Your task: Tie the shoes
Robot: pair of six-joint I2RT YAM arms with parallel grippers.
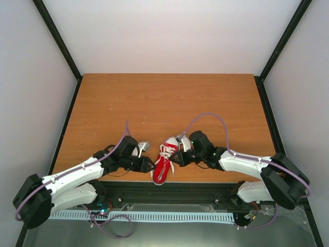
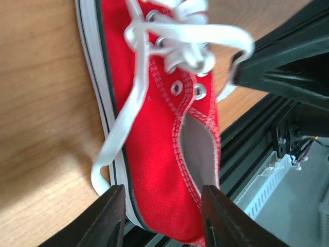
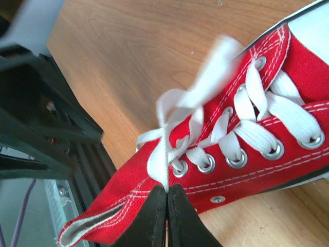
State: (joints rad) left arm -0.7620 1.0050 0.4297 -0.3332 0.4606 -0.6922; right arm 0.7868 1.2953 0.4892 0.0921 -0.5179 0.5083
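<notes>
One red sneaker (image 1: 163,163), lace (image 3: 160,159) in right tool (image 3: 166,198)

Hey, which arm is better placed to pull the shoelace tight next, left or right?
Right, probably. The right gripper is shut on a lace of the shoe, so it could simply pull. The left gripper is open near the heel, holding nothing.

The wooden table (image 1: 169,103) bears a red sneaker (image 1: 163,163) at its near edge.
</notes>
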